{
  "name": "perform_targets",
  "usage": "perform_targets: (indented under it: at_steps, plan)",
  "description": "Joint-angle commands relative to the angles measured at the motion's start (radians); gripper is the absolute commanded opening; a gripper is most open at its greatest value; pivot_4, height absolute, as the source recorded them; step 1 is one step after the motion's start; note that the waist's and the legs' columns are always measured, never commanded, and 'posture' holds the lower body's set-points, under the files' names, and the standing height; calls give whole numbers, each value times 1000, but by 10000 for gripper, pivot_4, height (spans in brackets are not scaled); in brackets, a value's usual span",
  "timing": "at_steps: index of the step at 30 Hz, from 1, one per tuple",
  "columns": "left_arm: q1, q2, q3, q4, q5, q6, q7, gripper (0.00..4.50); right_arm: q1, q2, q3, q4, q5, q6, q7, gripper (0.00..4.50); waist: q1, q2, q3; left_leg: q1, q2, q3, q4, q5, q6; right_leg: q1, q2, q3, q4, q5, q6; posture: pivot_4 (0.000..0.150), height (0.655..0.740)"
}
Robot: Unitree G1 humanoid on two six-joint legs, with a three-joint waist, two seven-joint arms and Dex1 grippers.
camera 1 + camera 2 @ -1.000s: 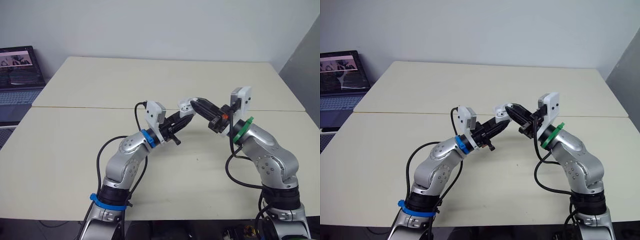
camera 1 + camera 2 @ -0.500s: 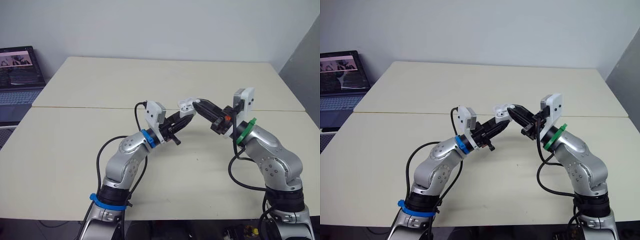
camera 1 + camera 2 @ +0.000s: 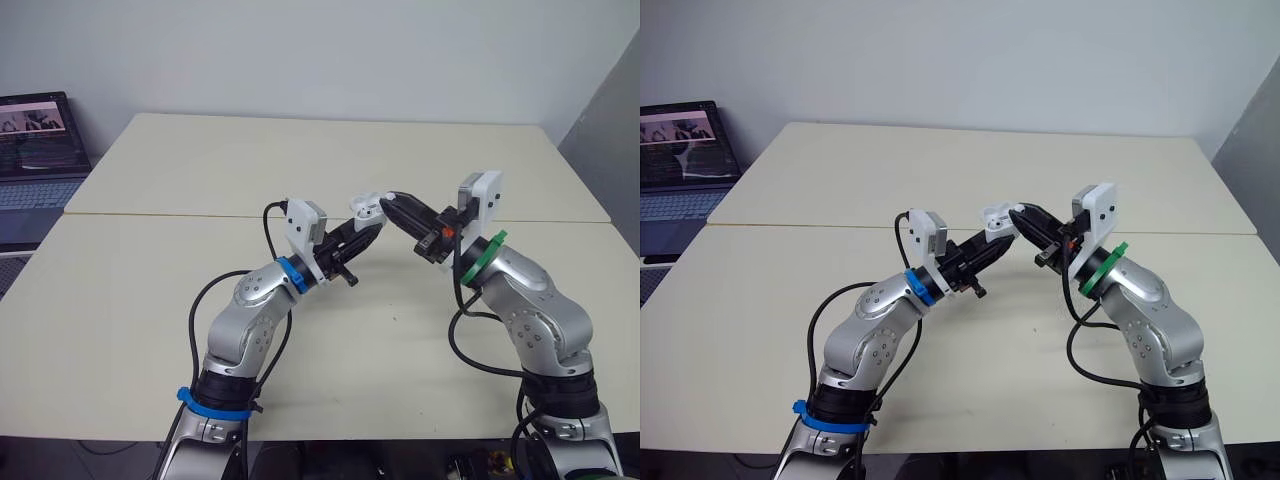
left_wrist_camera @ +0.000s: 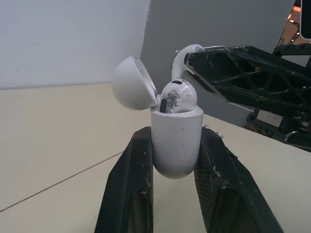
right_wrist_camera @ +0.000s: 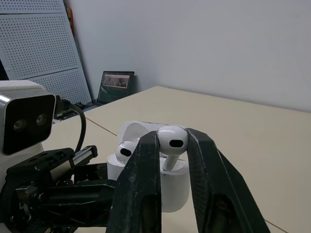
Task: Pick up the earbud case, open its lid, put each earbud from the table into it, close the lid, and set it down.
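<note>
Nothing is coming through as readable text, label, brand or number. The laptop (image 3: 38, 135) beyond the left edge of the surface (image 3: 120, 300) is showing a small picture and rows of lines on its screen, but these are appearing too small to make out. The dark marks on the earbud (image 4: 178, 96) sitting in the earbud case (image 4: 176, 141) are looking like scuffs rather than letters.

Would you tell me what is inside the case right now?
One earbud sits in the open case, head showing, stem hidden inside. The right gripper holds a second earbud over it.
</note>
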Motion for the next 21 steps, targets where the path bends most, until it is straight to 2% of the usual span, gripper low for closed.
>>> perform_targets:
  at_steps: [1, 17, 18, 20, 21]
  plan:
    - [-28, 1, 40, -66, -12, -46, 8, 7479, -5, 0, -1, 0, -17, -12, 3, 3990, 0, 0, 0, 0, 0, 0, 0, 0, 0, 0, 0, 0, 0, 0, 0, 1500, 7400]
    - [-22, 16, 18, -80, 10, -61, -7, 7479, -7, 0, 27, 12, -59, -27, 34, 3990, 0, 0, 0, 0, 0, 0, 0, 0, 0, 0, 0, 0, 0, 0, 0, 1500, 7400]
    - [-22, 17, 19, -80, 11, -60, -7, 7479, -5, 0, 27, 10, -56, -25, 36, 9590, 0, 0, 0, 0, 0, 0, 0, 0, 0, 0, 0, 0, 0, 0, 0, 1500, 7400]
    - [-22, 17, 18, -80, 12, -59, -6, 7479, -4, 2, 25, 7, -51, -21, 38, 13663, 0, 0, 0, 0, 0, 0, 0, 0, 0, 0, 0, 0, 0, 0, 0, 1500, 7400]
    - [-22, 18, 18, -80, 12, -59, -6, 7479, -4, 2, 25, 7, -50, -20, 39, 17242, 0, 0, 0, 0, 0, 0, 0, 0, 0, 0, 0, 0, 0, 0, 0, 1500, 7400]
